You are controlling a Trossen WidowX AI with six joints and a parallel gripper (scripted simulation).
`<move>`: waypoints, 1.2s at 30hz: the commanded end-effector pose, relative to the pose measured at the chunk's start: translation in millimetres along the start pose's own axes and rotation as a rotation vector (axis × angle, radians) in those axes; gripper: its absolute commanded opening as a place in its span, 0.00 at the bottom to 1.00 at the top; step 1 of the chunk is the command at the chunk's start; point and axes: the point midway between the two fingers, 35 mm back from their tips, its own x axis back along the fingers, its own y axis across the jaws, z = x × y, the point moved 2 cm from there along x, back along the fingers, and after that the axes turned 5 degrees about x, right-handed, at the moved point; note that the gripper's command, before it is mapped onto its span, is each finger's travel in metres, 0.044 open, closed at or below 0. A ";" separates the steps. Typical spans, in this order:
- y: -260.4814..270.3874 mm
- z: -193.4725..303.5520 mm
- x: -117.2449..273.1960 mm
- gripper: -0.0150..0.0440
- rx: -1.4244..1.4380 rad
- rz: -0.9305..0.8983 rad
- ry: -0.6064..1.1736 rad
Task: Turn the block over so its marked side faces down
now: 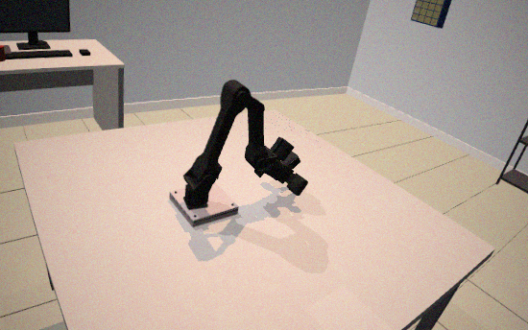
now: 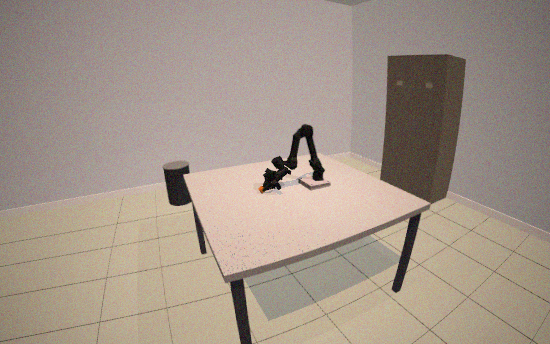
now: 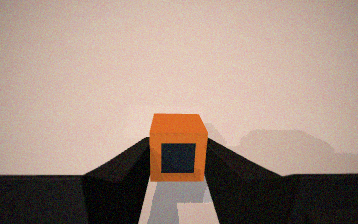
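The small orange block (image 2: 261, 189) (image 3: 176, 123) sits between the fingertips. In the wrist view its side with the dark square mark (image 3: 178, 158) faces back toward the wrist camera. My gripper (image 3: 176, 144) (image 2: 264, 189) is shut on the block, one black finger on each side. The arm slopes outward and down, with the gripper tilted well away from straight down. In the top view the block is hidden behind the gripper. The block is close to the table (image 1: 130, 269) (image 2: 320, 225); whether it touches the top I cannot tell.
The arm's base plate (image 1: 216, 211) (image 2: 315, 184) is fixed on the table. Shadows of the arm fall on the table around the gripper. A desk (image 1: 108, 96) with a monitor, a shelf, a bin (image 2: 177, 185) and a cabinet (image 2: 410, 125) stand away from the table.
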 end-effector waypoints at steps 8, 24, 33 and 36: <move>1.5 5.7 5.8 0.25 -0.002 0.003 -0.076; 1.5 5.7 5.8 0.43 -0.002 0.003 -0.076; 1.5 5.7 5.8 0.83 -0.002 0.003 -0.076; 1.5 5.7 5.8 0.97 -0.002 0.003 -0.076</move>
